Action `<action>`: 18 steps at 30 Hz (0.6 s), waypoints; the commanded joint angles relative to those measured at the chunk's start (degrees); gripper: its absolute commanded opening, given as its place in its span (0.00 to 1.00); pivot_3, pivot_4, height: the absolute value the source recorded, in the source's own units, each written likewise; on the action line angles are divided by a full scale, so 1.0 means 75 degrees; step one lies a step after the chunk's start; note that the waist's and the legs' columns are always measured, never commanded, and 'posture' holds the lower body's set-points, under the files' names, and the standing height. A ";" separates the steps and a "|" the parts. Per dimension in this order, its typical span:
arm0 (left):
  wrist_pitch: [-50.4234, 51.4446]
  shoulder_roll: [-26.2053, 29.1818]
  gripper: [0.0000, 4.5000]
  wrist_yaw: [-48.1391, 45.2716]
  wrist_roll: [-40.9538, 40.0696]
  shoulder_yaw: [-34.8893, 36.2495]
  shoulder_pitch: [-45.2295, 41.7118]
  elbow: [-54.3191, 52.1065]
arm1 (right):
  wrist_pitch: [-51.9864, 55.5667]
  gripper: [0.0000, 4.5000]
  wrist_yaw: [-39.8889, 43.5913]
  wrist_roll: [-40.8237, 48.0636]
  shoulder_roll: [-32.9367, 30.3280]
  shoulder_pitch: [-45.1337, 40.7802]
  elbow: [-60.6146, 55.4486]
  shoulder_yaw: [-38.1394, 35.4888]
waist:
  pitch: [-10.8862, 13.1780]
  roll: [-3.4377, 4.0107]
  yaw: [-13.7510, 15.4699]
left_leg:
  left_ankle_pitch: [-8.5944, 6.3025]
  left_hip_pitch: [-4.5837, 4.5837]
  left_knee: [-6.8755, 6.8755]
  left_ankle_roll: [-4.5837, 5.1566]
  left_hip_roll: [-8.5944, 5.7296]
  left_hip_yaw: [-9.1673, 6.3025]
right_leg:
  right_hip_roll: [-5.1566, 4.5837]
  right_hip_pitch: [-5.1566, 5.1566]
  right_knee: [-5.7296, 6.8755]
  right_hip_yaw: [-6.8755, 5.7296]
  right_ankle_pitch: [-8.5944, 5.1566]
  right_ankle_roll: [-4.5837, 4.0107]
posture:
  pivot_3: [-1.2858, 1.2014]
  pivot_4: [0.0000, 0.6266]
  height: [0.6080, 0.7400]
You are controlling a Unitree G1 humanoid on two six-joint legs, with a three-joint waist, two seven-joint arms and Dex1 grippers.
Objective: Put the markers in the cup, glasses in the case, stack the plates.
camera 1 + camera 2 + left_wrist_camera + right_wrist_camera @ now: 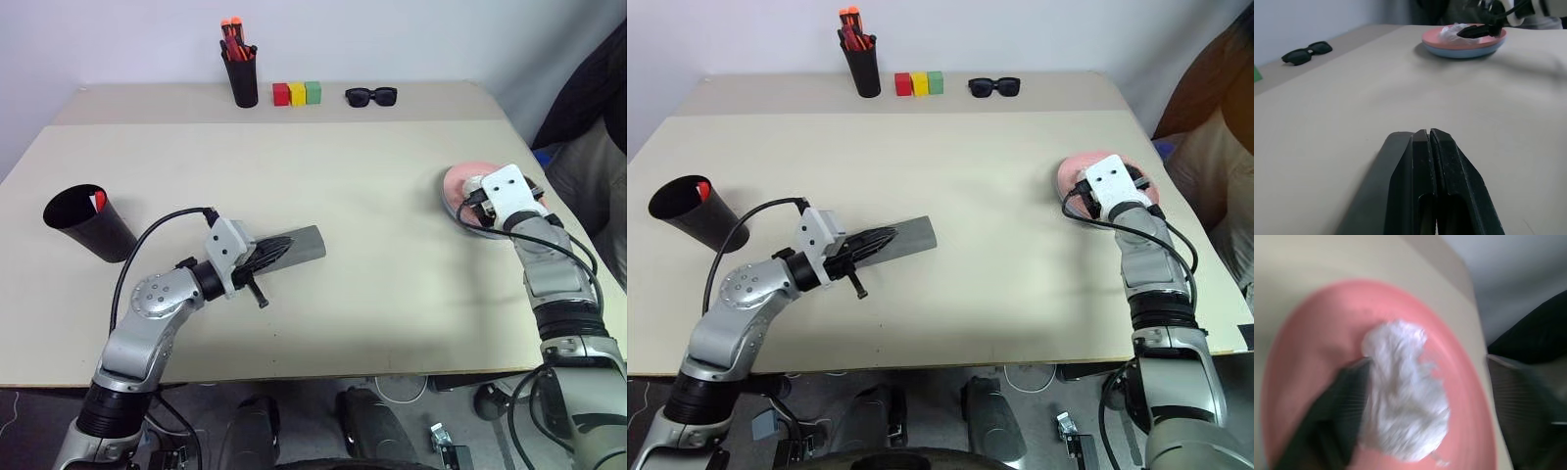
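Pale beige table with a darker grey-beige band along the far edge; salmon pink plate sits on a light blue plate, with a white crumpled wad on the pink; matte black cup shows a flash of red marker inside; grey case under the black fingers; at the far edge, a black pen cup with orange-capped markers, three blocks red, yellow, green in a row, and black sunglasses with dark lenses
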 commanded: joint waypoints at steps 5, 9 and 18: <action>-0.0150 0.0026 0.00 0.1278 0.0206 0.1579 0.0395 -0.0188 | -0.0700 0.95 0.1716 0.1387 0.0020 0.0189 -0.1652 -0.0335 | 0.0000 0.0000 -0.0023 | 0.0000 0.0001 -0.0002 0.0000 0.0001 -0.0002 | 0.0001 0.0000 0.0000 -0.0001 0.0000 0.0000 | 0.52 0.24 0.87; 0.0094 0.0019 0.00 0.2092 0.0275 0.2559 0.0801 -0.0226 | 0.0099 0.95 0.3616 0.3161 0.0222 0.0691 -0.2872 -0.0390 | 0.0001 -0.0001 -0.0005 | -0.0001 0.0000 -0.0005 0.0001 0.0007 -0.0011 | 0.0003 0.0003 0.0001 -0.0009 0.0001 0.0001 | 0.52 0.24 0.87; 0.0669 0.0066 0.00 0.2747 0.0536 0.2917 0.1634 -0.0627 | 0.0796 0.95 0.4616 0.3869 0.0358 0.0707 -0.2851 -0.0296 | 0.0004 -0.0010 0.0181 | -0.0001 0.0000 0.0008 0.0002 0.0001 -0.0004 | -0.0009 0.0012 -0.0005 -0.0013 -0.0001 -0.0002 | 0.52 0.24 0.87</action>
